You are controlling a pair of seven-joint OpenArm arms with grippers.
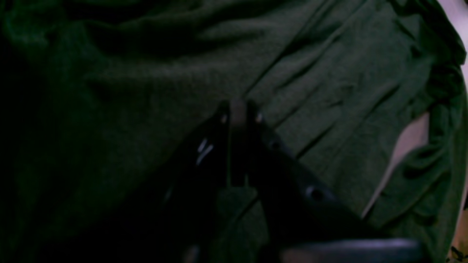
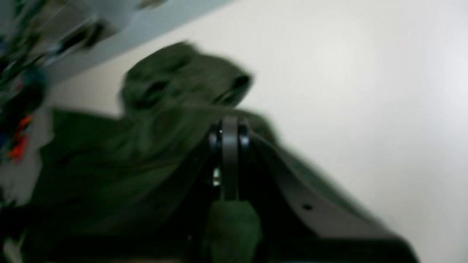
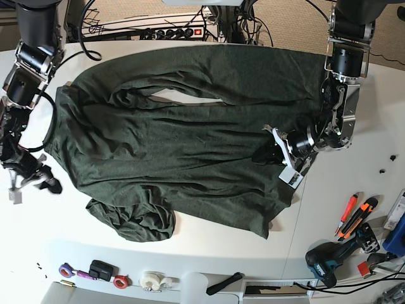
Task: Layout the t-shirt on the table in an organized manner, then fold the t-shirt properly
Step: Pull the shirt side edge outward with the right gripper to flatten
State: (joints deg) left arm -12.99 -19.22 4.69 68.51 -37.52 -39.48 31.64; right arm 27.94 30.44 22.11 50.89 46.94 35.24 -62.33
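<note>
Left wrist view: left gripper [image 1: 237, 113] at frame centre, jaws closed and empty above the t-shirt [image 1: 329, 91], dark green folds filling the frame.

Right wrist view: right gripper [image 2: 229, 146] pressed shut at centre, apparently holding nothing; bunched cloth at upper left, bare white table [image 2: 365, 91] at right.

Base view: t-shirt [image 3: 177, 152] spread across the table [image 3: 209, 259], lower-left corner rumpled. Layout step under way, probably; next, likely opening both grippers.
</note>
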